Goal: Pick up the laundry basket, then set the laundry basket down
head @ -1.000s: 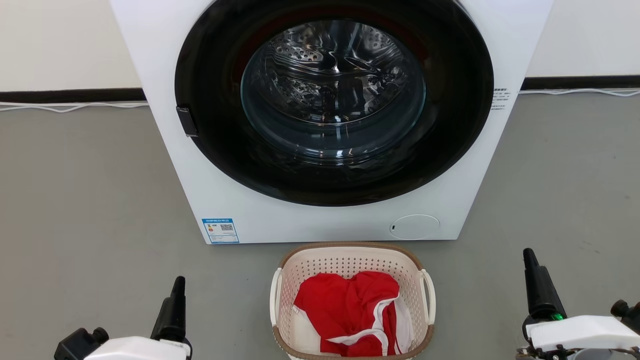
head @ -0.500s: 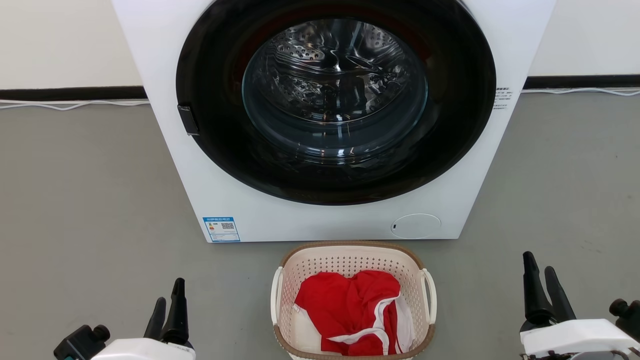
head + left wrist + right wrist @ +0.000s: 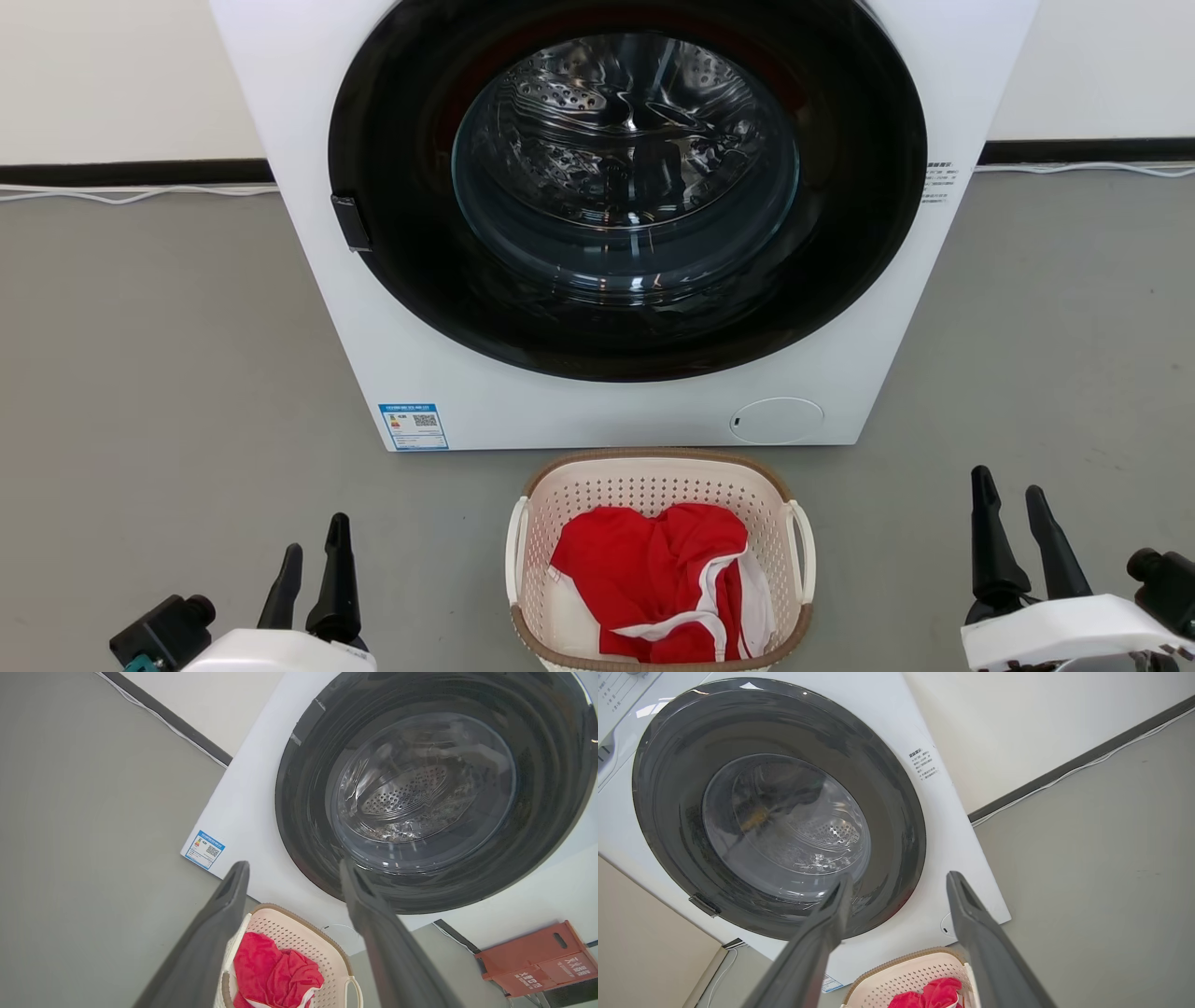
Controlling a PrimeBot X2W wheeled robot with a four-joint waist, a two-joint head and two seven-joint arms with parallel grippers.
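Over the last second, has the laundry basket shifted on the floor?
No. The laundry basket keeps the same narrow gap to the washer and stays centred below its door.

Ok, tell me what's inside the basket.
A crumpled red garment with white trim lies in the basket. It covers most of the bottom, so anything under it is hidden.

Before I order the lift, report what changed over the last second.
Left gripper and right gripper: each showed one dark finger a second ago. Now each shows two fingers spread apart, open, whether by turning or by opening I cannot tell. Nothing was taken hold of or let go. The basket, the red cloth in it and the washer stayed put.
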